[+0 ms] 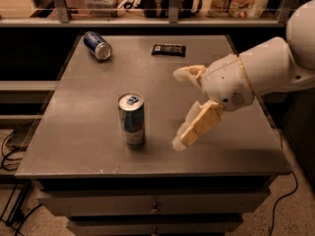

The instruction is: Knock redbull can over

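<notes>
Grey drawer cabinet [88,132] on speckled floor [301,221].
</notes>
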Action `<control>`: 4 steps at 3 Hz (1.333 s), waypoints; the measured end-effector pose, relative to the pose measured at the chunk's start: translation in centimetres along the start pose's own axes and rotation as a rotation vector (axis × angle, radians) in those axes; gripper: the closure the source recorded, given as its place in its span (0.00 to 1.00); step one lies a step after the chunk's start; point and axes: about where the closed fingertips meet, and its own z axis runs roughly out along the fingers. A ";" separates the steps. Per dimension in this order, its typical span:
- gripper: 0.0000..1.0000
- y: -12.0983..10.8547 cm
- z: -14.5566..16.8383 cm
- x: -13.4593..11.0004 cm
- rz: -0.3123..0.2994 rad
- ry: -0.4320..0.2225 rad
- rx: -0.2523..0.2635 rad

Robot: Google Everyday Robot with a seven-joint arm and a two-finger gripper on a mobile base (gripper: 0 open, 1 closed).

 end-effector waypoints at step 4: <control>0.41 -0.2 10.8 -3.0 -0.020 -0.253 -0.168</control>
